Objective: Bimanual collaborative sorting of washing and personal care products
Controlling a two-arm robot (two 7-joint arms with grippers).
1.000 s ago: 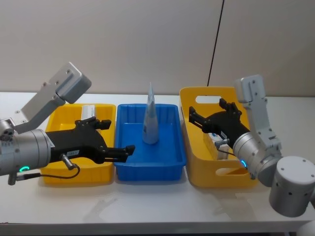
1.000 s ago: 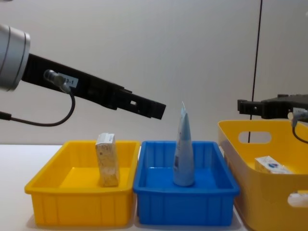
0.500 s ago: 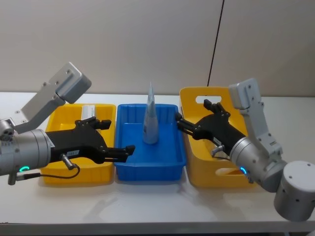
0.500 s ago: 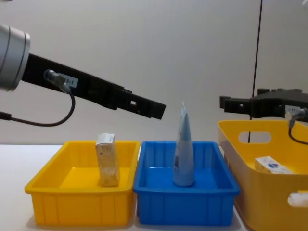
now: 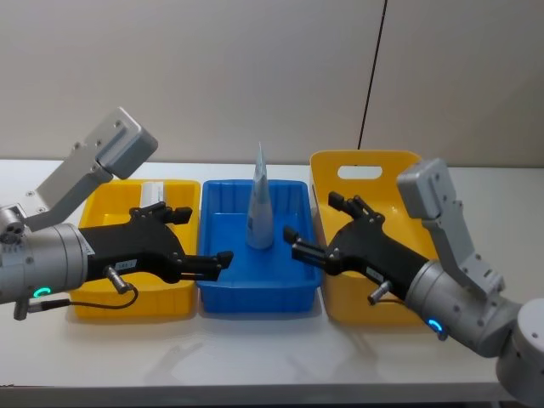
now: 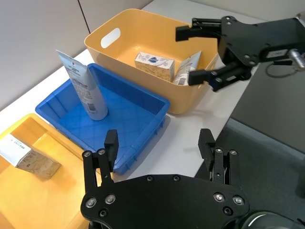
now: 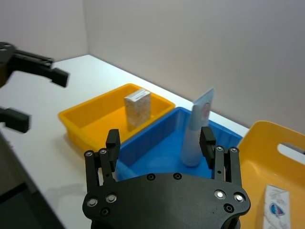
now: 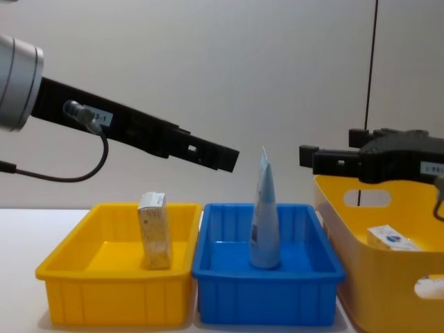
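Head view: right gripper (image 5: 308,242), jaws spread and empty, hangs over the seam between blue bin (image 5: 223,293) and tall yellow bin (image 5: 340,302). Left gripper (image 5: 204,263), spread, idles. Tube (image 5: 260,200) stands sorted; pack (image 6: 154,65) awaits picking, likely next.

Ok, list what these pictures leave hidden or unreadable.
- Deep yellow bin, head view: the right gripper and its arm cover the contents.
- Second tube in that bin, left wrist view: partly behind the right gripper's lower finger.
- Pack in the left yellow bin, chest view: print too small to read.
- Left gripper, chest view: side-on, finger gap hidden.
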